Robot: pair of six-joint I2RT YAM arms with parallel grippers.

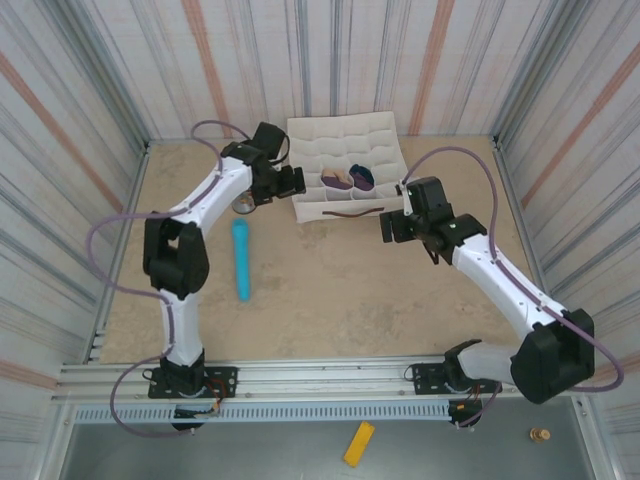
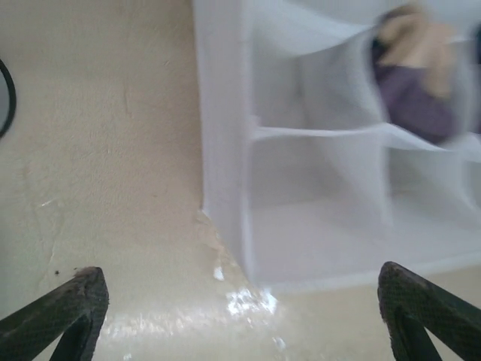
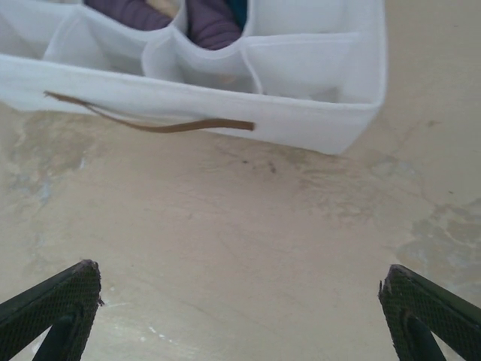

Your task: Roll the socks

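Observation:
Two rolled socks lie in neighbouring compartments in the second row from the front of the white fabric organizer [image 1: 345, 140]. One sock is purple with tan [image 1: 338, 180], the other purple with dark teal [image 1: 363, 177]. My left gripper [image 1: 296, 183] hovers at the organizer's left edge, open and holding nothing. In the left wrist view the purple-tan sock [image 2: 417, 98] sits blurred in a cell of the organizer [image 2: 225, 158], beyond my left gripper [image 2: 244, 316]. My right gripper [image 1: 386, 224] stands open over bare table just in front of the organizer. In the right wrist view my right gripper [image 3: 240, 316] faces both socks [image 3: 214, 26] in the organizer [image 3: 301, 124].
A light blue cylinder [image 1: 241, 258] lies on the table left of centre. A small dark ring [image 1: 243, 204] sits near the left forearm. A brown strap [image 3: 150, 124] hangs on the organizer's front wall. Striped walls enclose the table on three sides.

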